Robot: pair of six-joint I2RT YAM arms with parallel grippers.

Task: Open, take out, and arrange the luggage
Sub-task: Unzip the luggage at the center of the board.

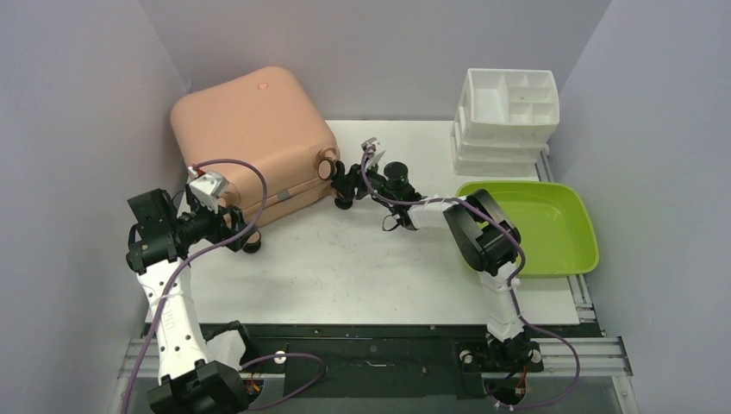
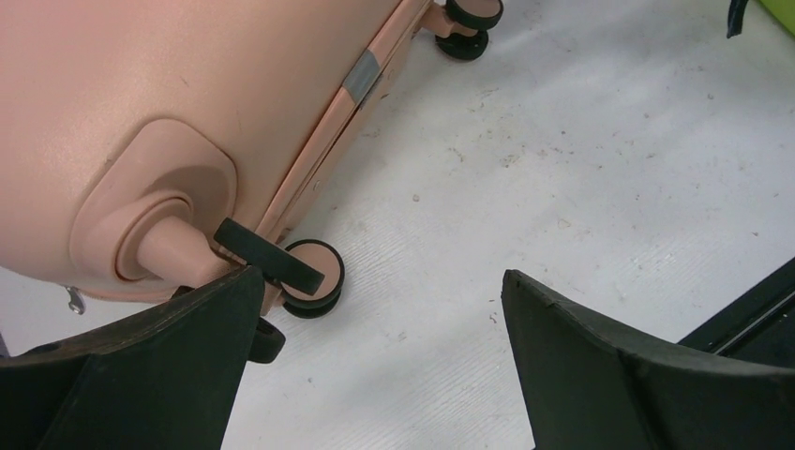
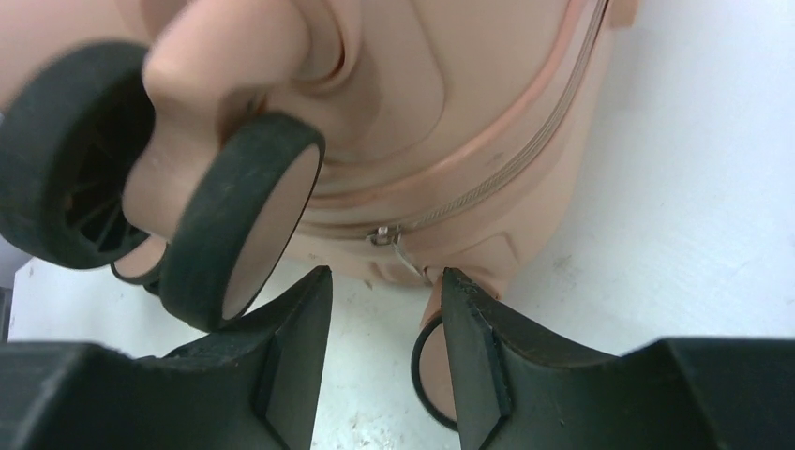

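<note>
Our right gripper, black fingers half-spread and pinching nothing, sits just short of the small metal zipper pull. Closing here could miss it or snag the black rubber caster wheel. Since our left gripper gapes wide, bracing nothing, the salmon-pink hard-shell suitcase, far-left on the white table, may slide.

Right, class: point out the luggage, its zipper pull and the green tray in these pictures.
luggage (image 1: 250, 129), top external view, on its upper shell.
zipper pull (image 3: 388, 238), right wrist view, on the metal slider.
green tray (image 1: 552, 228), top external view, on its bare floor.
</note>
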